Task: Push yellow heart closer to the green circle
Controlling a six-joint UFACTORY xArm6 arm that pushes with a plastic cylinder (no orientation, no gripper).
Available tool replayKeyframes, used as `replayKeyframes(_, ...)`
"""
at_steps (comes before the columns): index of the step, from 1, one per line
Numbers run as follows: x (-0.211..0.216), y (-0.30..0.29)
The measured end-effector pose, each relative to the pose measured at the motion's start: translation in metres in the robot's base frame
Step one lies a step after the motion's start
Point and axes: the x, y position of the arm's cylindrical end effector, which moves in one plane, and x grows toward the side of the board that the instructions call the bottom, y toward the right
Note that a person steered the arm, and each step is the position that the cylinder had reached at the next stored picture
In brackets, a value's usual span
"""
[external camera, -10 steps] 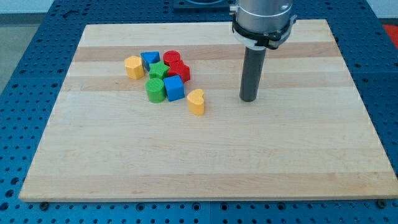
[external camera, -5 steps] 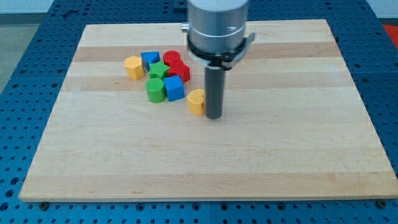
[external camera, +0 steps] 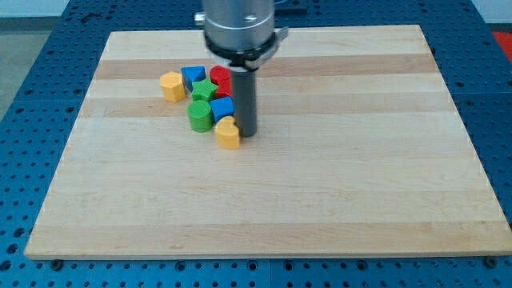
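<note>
Landmark: green circle (external camera: pixel 199 117). Yellow heart (external camera: pixel 228 133) sits just right of it and slightly toward the view's bottom, very near, contact unclear. My tip (external camera: pixel 247 133) is just right of the heart, touching or nearly so. No claw on this rig, just the rod, so nothing to call released or clenched.

Counts: 2 yellow (heart, plus yellow block (external camera: pixel 171 86) up-left of the circle), 2 green (circle, green star (external camera: pixel 205 90) just above it), 2 blue (blue cube (external camera: pixel 222 107) touching the circle's right, blue block (external camera: pixel 192 77) above), red blocks (external camera: pixel 222 78) up-right, partly hidden by the rod, count unclear.

Surface: pale wooden board (external camera: pixel 320 200) on a blue perforated table (external camera: pixel 48 88).
</note>
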Motion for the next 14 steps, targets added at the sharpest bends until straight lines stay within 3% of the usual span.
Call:
replayKeyframes(2, 0.017, -0.056)
replayKeyframes(7, 0.07, -0.108)
replayKeyframes(10, -0.004, -0.165)
replayKeyframes(12, 0.061, -0.171)
replayKeyframes(14, 0.047, -0.134)
